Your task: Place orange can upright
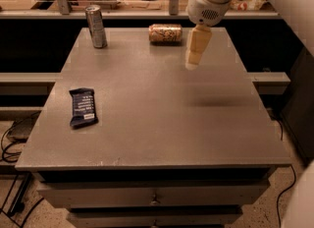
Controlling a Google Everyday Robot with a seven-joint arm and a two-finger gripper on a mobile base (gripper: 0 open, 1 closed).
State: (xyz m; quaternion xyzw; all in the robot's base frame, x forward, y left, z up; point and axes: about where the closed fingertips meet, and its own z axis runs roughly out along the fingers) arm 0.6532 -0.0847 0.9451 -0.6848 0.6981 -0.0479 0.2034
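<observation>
The orange can (165, 33) lies on its side near the far edge of the grey table (157, 124), its silver top facing left. My gripper (193, 62) hangs above the table, to the right of the can and a little nearer the camera, apart from it. It holds nothing that I can see.
A taller slim silver-grey can (96, 26) stands upright at the far left of the table. A dark blue snack bar (82, 106) lies flat near the left edge. Shelves with clutter run behind the table. Drawers sit below the front edge.
</observation>
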